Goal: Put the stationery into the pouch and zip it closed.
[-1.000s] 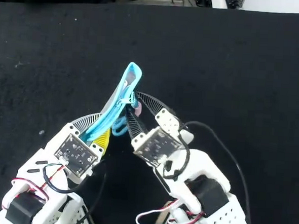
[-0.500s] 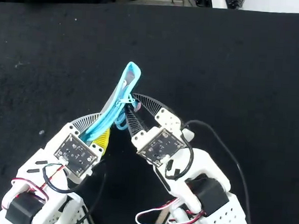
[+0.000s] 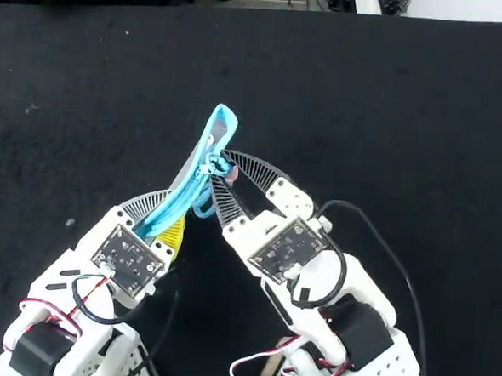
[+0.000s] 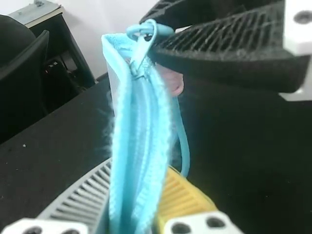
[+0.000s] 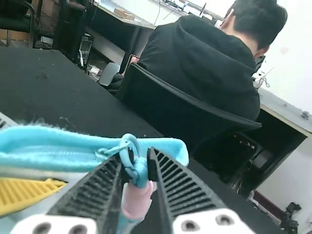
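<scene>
One pouch [image 3: 190, 184] between both jaws

A black table [image 3: 392, 111] stands before a white wall [image 4: 90, 27]; a dark chair [image 5: 195, 122] and a desk [image 5: 122, 17] sit behind.

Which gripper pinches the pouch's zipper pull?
The right gripper, black ribbed jaws shut on the blue zipper pull; the left gripper grips the blue fabric pouch at its other end.

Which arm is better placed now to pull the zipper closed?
Right. Its jaws are shut on the zipper pull, partway along the pouch; the left arm's jaws clamp the pouch's near end, holding it off the table.
</scene>
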Action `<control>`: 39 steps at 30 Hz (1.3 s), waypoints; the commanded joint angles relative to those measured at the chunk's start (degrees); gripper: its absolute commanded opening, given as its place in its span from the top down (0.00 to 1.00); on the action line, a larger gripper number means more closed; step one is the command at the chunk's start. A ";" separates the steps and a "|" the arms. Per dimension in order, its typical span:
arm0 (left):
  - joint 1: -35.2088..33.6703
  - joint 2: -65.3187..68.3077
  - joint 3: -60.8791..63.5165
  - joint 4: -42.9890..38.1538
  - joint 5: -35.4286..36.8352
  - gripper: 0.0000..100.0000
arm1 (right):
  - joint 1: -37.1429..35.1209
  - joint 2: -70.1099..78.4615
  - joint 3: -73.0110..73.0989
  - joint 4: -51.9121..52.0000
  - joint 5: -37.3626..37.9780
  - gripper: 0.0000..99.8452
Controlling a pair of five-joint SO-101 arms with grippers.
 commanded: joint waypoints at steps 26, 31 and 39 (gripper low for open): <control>-1.10 0.18 0.40 2.20 -0.26 0.97 | 14.15 16.22 -4.79 -12.22 -8.97 0.99; -1.10 0.18 0.40 2.20 -0.09 0.97 | 14.33 18.59 -4.79 -15.12 -8.97 0.99; -1.10 0.18 0.40 2.20 -0.09 0.97 | 16.44 23.34 -5.49 -19.08 -8.79 0.99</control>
